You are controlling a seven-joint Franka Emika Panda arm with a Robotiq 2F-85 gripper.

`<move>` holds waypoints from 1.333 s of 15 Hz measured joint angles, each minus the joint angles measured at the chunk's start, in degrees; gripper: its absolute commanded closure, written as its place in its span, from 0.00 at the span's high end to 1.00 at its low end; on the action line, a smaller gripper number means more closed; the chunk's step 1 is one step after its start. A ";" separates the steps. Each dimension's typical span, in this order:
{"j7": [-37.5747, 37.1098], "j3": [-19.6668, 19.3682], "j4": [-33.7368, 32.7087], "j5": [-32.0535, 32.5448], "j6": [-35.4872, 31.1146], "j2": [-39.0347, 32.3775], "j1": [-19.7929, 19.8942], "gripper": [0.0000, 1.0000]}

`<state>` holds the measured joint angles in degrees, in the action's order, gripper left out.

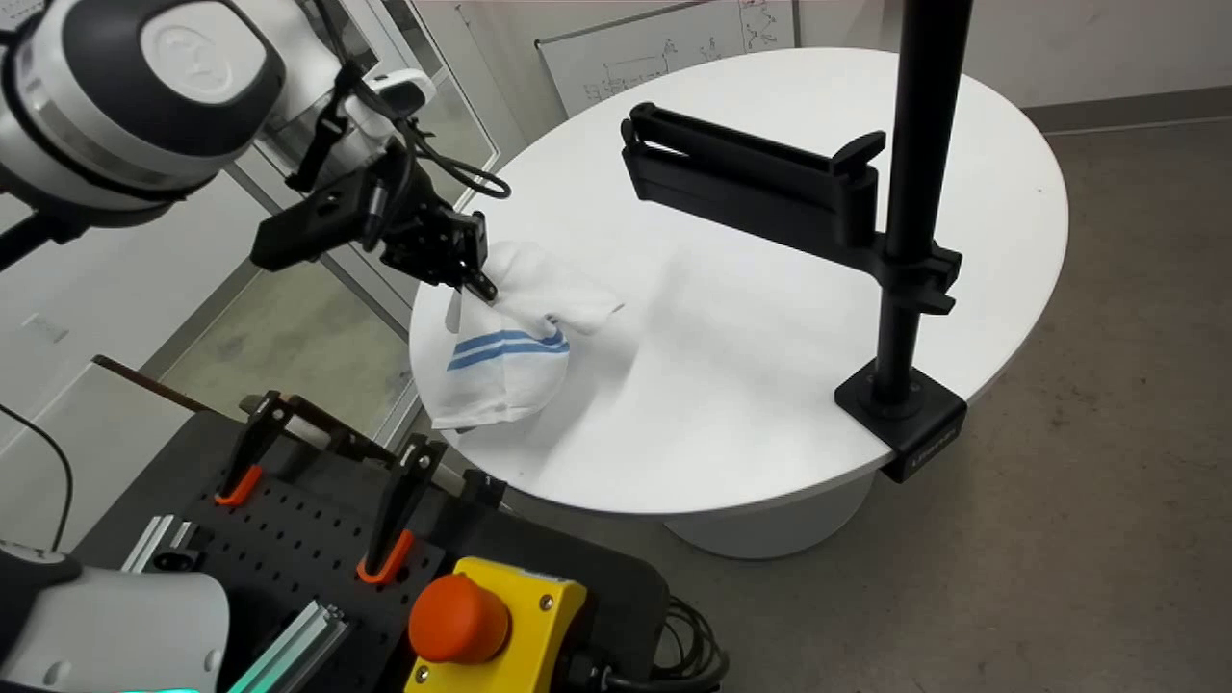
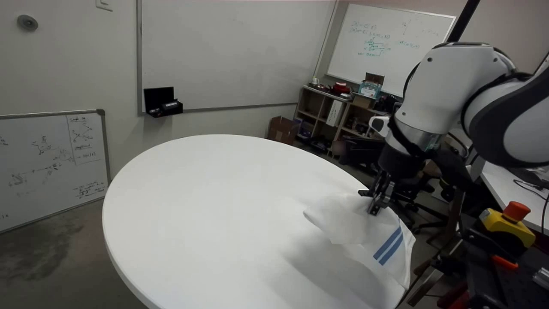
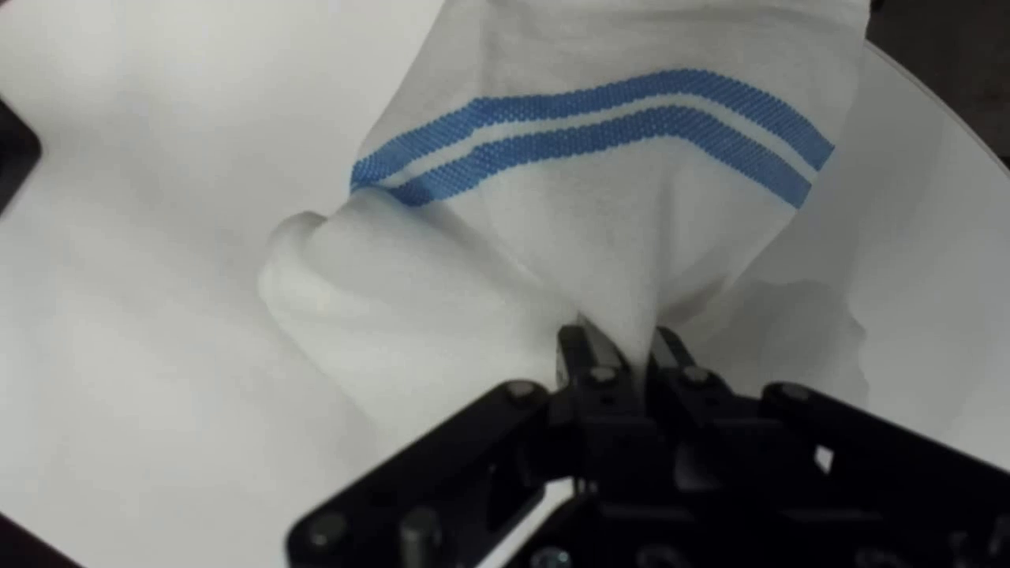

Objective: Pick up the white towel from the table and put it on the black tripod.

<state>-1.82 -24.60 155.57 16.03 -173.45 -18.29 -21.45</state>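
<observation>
A white towel with two blue stripes hangs bunched from my gripper; it shows in both exterior views (image 1: 500, 390) (image 2: 364, 234) and in the wrist view (image 3: 600, 205). My gripper (image 1: 479, 286) (image 2: 374, 207) (image 3: 621, 347) is shut on a pinched fold of the towel, over the edge of the white round table (image 1: 751, 414) (image 2: 206, 214). The towel casts a shadow on the tabletop; I cannot tell whether its lowest part touches the table. The black tripod, a post with a sideways arm (image 1: 751, 188), is clamped to the table's edge, well apart from the gripper.
A dark bench with clamps (image 1: 395, 510) and a yellow box with a red button (image 1: 525, 616) (image 2: 508, 227) stands beside the table. Whiteboards (image 1: 674, 58) (image 2: 51, 163) and a shelf (image 2: 321, 109) are behind. A dark shape (image 3: 16, 154) shows at the wrist view's left edge.
</observation>
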 measured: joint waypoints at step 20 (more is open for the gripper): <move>-22.92 -21.23 1.47 36.97 13.12 30.61 -2.55 0.02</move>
<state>-24.74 -45.84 157.04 52.99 -160.32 12.32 -24.00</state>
